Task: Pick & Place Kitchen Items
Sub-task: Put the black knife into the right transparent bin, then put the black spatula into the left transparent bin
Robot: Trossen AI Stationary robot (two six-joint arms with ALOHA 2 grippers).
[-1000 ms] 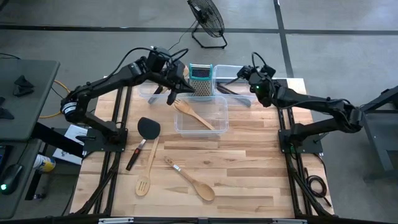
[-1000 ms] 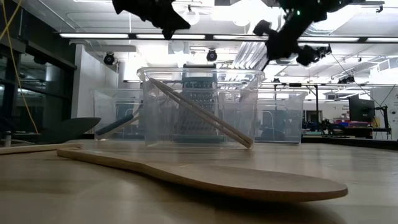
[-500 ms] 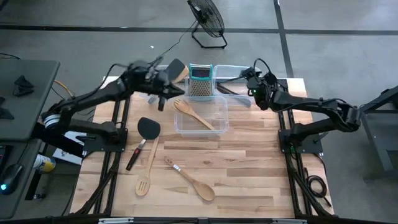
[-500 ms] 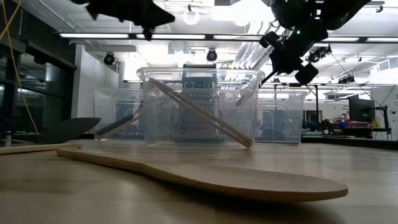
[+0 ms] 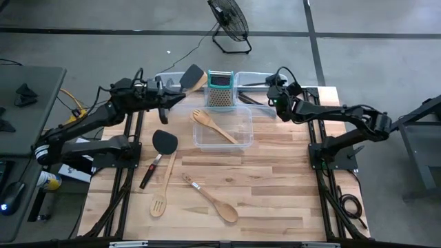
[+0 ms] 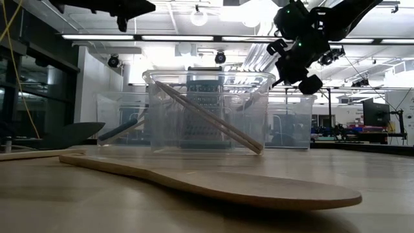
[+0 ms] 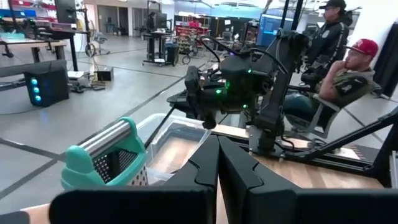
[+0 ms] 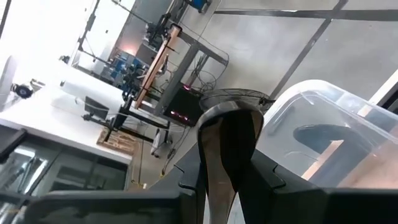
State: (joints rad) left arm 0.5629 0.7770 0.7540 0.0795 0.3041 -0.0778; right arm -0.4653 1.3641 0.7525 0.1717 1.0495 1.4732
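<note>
My left gripper hangs shut and empty above the table's far left part, left of the teal-topped grater. My right gripper holds a dark utensil and hovers high by the far right bin. A wooden fork lies slanted in the middle clear bin, leaning on its wall in the low view. On the table lie a black turner, a slotted wooden spoon and a wooden spoon. A black spatula rests in the far left bin.
The grater stands between the two far bins, behind the middle bin. The far right bin holds dark utensils. A wooden utensil lies close to the low camera. People sit beyond the table's right side. Bare wood shows on the table's near right part.
My left gripper has drawn back from over the middle bin's far left corner toward the table's left edge and risen, leaving the black spatula in the far left bin uncovered. My right gripper has sunk slightly and turned a little beside the far right bin.
</note>
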